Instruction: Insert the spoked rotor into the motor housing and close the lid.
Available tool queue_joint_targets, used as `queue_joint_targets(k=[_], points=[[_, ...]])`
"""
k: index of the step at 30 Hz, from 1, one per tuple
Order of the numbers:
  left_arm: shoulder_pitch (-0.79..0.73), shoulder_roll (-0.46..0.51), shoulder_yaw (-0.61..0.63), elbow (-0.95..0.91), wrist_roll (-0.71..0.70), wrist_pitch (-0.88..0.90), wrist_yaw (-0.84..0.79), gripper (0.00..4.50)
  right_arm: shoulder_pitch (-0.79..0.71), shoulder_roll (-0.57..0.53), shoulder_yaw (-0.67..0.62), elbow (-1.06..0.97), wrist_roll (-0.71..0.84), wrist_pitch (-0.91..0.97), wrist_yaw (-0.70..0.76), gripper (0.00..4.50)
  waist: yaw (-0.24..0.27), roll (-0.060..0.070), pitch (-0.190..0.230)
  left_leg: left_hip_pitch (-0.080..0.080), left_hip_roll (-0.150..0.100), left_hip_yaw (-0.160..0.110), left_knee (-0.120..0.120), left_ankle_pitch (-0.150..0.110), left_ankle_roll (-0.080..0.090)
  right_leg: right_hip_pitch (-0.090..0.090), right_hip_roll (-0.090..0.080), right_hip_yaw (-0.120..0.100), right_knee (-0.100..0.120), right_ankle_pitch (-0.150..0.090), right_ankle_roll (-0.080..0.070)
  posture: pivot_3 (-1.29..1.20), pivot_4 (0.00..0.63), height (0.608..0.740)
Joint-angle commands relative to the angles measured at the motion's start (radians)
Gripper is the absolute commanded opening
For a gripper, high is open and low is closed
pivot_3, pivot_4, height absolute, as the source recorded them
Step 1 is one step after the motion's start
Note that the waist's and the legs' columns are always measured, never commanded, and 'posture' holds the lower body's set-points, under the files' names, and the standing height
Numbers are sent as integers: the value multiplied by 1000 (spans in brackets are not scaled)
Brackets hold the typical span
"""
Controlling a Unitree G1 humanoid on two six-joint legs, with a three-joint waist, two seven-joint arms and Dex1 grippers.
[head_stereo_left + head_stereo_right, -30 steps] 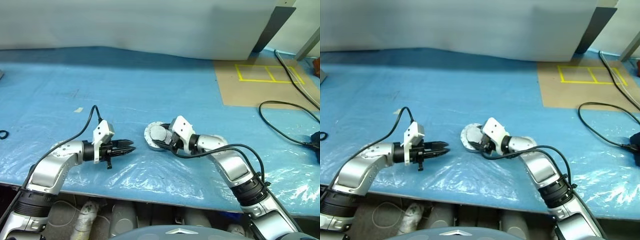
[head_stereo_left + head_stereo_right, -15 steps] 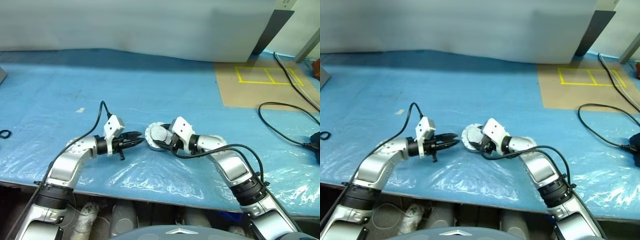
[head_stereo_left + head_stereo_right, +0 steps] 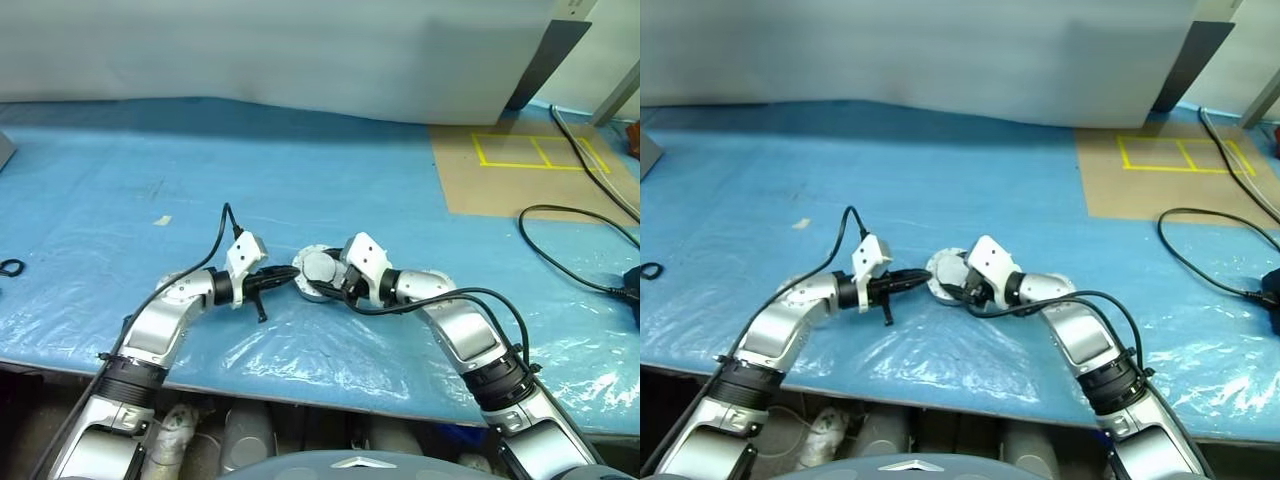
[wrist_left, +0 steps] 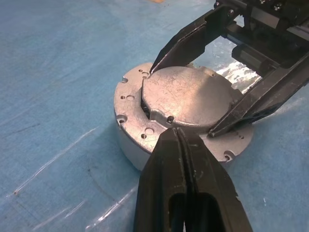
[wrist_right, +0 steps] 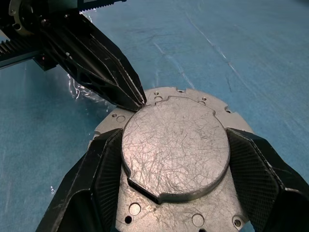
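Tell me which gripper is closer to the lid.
Right. The right gripper straddles the lid's raised hub, fingers against both sides; the shut left gripper only touches its edge with the tips.

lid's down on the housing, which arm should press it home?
Left, probably. The left gripper is shut, its tip at the edge of the lid, free to push. The right gripper straddles the lid's raised hub, steadying the motor housing.

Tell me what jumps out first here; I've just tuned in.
Both grippers meet at the motor housing, sitting mid-table on the blue plastic sheet. The right gripper grips the lid by its raised hub, while the shut left gripper touches the hub's edge.
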Motion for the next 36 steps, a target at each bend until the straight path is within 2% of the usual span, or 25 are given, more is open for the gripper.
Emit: queue_joint_targets(k=[1, 5, 6, 8, 9, 13, 18, 23, 29, 36], points=[[10, -9, -18, 23, 24, -2, 21, 51, 45, -27, -15, 21, -8, 63, -6, 2950, 3, 0, 0, 0, 0, 0, 0, 0, 0, 0, 0, 0, -1, 0, 0, 0, 150, 740], [23, -2, -34, 51, 49, -25, 18, 51, 57, -32, -28, -14, 9, 58, 8, 2950, 11, 1, -2, 0, 0, 0, -4, 0, 0, 1, 0, 0, -6, 0, 0, 0, 150, 740], [22, 0, -33, 61, 51, -29, 17, 0, 51, -31, -40, -39, 37, 95, 20, 3702, 12, 1, -3, 0, 0, 0, -5, 0, 0, 2, 0, 0, -8, 0, 0, 0, 150, 740], [16, 2, -32, 79, 54, -36, 19, 0, 40, -38, -49, -72, 70, 152, 43, 4330, 12, 1, -4, 0, 0, 0, -8, 0, 0, 2, -1, 0, -10, 0, 1, 0, 150, 740], [10, 2, -30, 93, 57, -43, 23, 0, 31, -48, -55, -89, 93, 190, 59, 4451, 13, 1, -4, 0, 0, 0, -9, 0, 0, 2, 0, 0, -10, 0, 1, 0, 150, 740], [-14, -3, -26, 128, 58, -55, 30, 0, -15, -52, -157, -165, 221, 284, 86, 4451, 16, 1, -4, 1, -1, 0, -11, 0, 0, 1, 0, 0, -10, 0, 1, 0, 150, 740], [-22, -3, -24, 141, 55, -63, 28, 0, -21, -19, -261, -224, 338, 381, 53, 4451, 15, 1, -4, -1, -1, 2, -14, 0, 0, -3, 1, 0, -10, 0, 1, 0, 150, 740], [-11, 8, -22, 144, 55, -70, 21, 0, -6, 18, -421, -138, 515, 637, -14, 4451, 21, 1, -4, -2, -2, 2, -16, 0, -1, -3, 1, -1, -11, 0, 1, 0, 150, 740], [-2, 7, -26, 104, 35, -52, 2, 0, 1, 90, -490, -67, 589, 783, -107, 4451, 20, 2, -4, -2, -1, 2, -16, 0, -1, -3, 1, -1, -11, 0, 1, 0, 150, 740], [-16, 12, -6, 122, 29, -31, -3, 0, 1, 163, -474, -83, 611, 808, -177, 4451, 21, 3, -4, -2, -1, 2, -16, 0, -1, -4, 1, -1, -11, 0, 1, 0, 150, 740]])
